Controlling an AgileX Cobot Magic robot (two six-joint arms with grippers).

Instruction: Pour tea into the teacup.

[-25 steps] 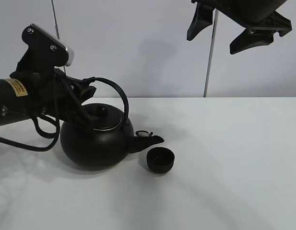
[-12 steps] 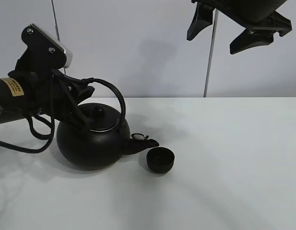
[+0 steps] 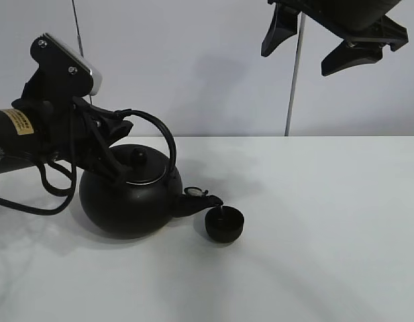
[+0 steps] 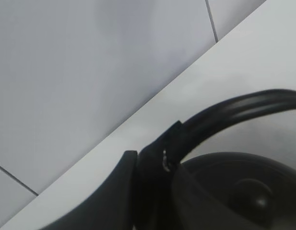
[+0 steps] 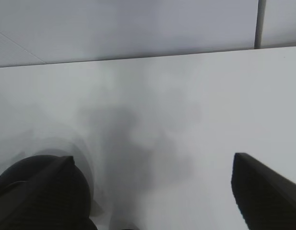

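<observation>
Nearest on the white table [image 3: 314, 268] stood the teacup [image 3: 224, 224], small and black, just to the right of the kettle's spout [image 3: 198, 200]. The tip of the spout hung over the teacup's left rim. I could not tell if they touched, or if any tea was running. The inside of the teacup was too dark to read. Behind it the kettle [image 3: 126, 201] leaned toward the teacup, and its bottom was lost in its own shadow. The left gripper [image 3: 115, 125] was clamped on the arched handle [image 3: 163, 134], and in the left wrist view its fingers [image 4: 148, 182] were black against black. Farthest and high up was the right gripper [image 3: 299, 54], cut off by the top edge. Its jaws were wide apart and held nothing.
</observation>
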